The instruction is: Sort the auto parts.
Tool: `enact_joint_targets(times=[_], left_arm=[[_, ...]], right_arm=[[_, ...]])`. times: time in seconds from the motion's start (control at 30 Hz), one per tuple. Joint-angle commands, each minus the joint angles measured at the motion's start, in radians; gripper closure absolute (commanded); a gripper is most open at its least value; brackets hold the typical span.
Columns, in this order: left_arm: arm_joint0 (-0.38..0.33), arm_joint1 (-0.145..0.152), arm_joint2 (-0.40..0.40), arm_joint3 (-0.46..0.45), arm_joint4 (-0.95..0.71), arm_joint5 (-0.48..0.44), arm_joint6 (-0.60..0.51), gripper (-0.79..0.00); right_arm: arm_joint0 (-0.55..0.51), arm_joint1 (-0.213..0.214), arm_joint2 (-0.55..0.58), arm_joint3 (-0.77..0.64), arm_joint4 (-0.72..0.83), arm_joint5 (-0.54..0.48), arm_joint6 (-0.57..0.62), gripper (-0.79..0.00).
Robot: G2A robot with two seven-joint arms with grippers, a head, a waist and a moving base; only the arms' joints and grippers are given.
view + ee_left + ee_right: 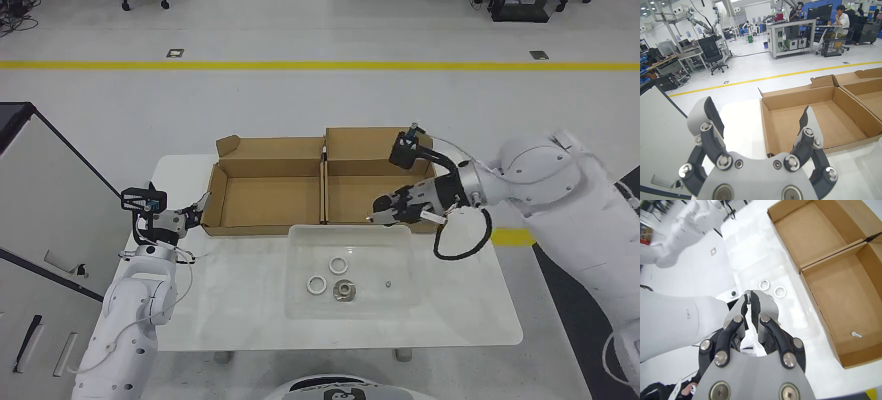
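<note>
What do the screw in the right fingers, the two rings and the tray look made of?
The screw: bright metal, probably steel, judging by its shiny threads. The rings: plain white, plastic likely, metal possible. The tray: translucent white plastic, with glossy moulded walls.

The boxes [268, 190] are matt brown cardboard, the tray [350, 229] smooth glossy plastic. The washers [339, 266] look plain white and the threaded screw [748, 296] gleams as bare metal; the pads [755, 309] are rough black.
</note>
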Motion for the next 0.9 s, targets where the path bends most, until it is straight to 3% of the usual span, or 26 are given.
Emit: enact_joint_targets(times=[0.0,0.13,0.27,0.57,0.87], left_arm=[[0.0,0.0,0.0,0.0,0.0,0.0,0.0,-0.785],[0.0,0.0,0.0,0.0,0.0,0.0,0.0,-0.785],[0.0,0.0,0.0,0.0,0.0,0.0,0.0,-0.785],[0.0,0.0,0.0,0.0,0.0,0.0,0.0,-0.785],[0.0,0.0,0.0,0.0,0.0,0.0,0.0,-0.785]], right_arm=[[-0.026,0.006,0.046,0.025,0.126,-0.04,-0.005,0.0],[-0.065,0.009,0.105,0.065,0.379,-0.117,0.012,0.0],[-0.068,0.003,0.122,0.051,0.562,-0.123,0.019,0.0],[-0.014,-0.035,0.114,-0.011,0.832,-0.088,0.054,0.0],[0.06,-0.104,0.058,-0.022,1.012,-0.068,0.074,0.0]])
